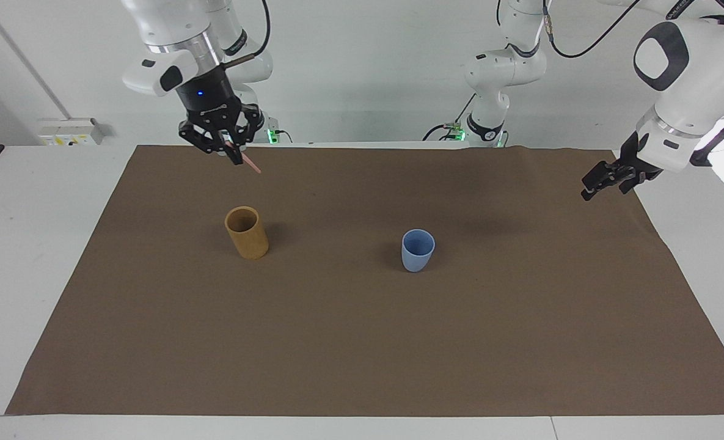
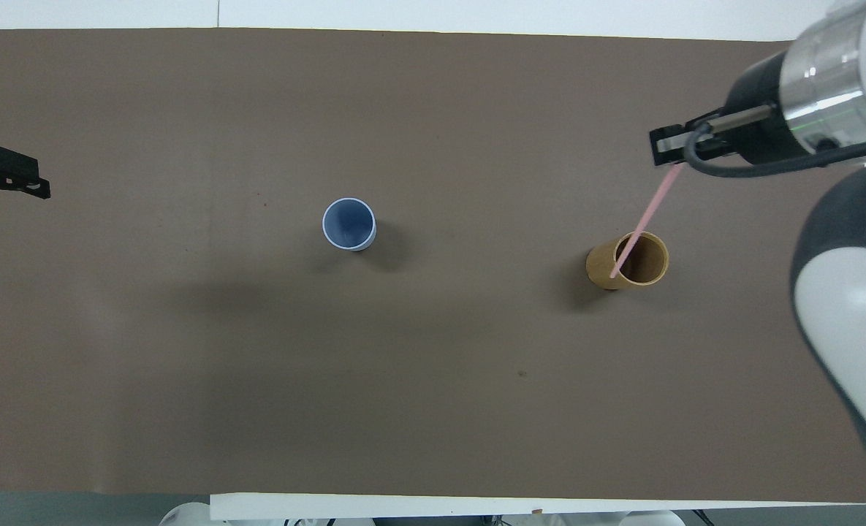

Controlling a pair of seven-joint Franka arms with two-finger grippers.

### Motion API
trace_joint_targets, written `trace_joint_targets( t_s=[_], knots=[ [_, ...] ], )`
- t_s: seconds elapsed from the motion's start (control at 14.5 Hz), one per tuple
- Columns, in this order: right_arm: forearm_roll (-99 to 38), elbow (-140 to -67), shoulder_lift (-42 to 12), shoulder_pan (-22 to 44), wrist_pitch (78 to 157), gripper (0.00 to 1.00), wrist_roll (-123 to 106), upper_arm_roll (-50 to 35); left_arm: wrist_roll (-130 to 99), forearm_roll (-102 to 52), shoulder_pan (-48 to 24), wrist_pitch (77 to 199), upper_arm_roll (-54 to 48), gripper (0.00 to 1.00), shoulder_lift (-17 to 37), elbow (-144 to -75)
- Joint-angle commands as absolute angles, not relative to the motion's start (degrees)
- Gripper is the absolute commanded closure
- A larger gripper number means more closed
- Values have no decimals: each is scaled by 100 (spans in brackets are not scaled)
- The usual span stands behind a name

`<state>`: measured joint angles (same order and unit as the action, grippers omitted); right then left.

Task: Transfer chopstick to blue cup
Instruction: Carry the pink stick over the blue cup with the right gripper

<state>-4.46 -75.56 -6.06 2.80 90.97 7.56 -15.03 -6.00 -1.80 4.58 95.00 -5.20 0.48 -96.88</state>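
Pale pink and pencil-thin, the chopstick point(image 1: 250, 163) hangs tilted from the right gripper point(image 1: 234, 155), pinched shut on its top, high above the tan-brown cylindrical cup point(image 1: 247, 233) on the brown table cover point(image 1: 362, 342). Next comes a level carry to the small light blue tapered cup point(image 1: 418, 250), lower tip centred over the rim before descent. The left gripper point(image 1: 595, 185) waits open over the cover's edge.

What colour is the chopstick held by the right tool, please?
Pale pink; the chopstick shows best in the overhead view, hanging from the right tool.
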Motion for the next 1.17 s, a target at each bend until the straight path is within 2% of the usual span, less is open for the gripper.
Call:
trace_joint_targets(
  t_s=[0.0, 0.21, 0.48, 0.69, 1.1],
  knots=[
    [-247, -7330, -878, 621, 9447, 100, 1675, -1784, -527, -176, 492, 9413, -536, 0, 18, -9659],
    [412, -7225, -1492, 1666, 10104, 100, 3150, -1775, -527, -176, 492, 9413, -536, 0, 18, -9659],
    [878, -6866, -2195, 2336, 10748, 100, 4015, -1758, -527, -176, 492, 9413, -536, 0, 18, -9659],
    [1098, -6688, -2320, 2470, 10881, 100, 4166, -1767, -527, -176, 492, 9404, -536, 0, 18, -9659],
    [1705, -6759, -2575, 2514, 11943, 100, 4175, -1775, -527, -176, 492, 9413, -536, 0, 18, -9659]
  ],
)
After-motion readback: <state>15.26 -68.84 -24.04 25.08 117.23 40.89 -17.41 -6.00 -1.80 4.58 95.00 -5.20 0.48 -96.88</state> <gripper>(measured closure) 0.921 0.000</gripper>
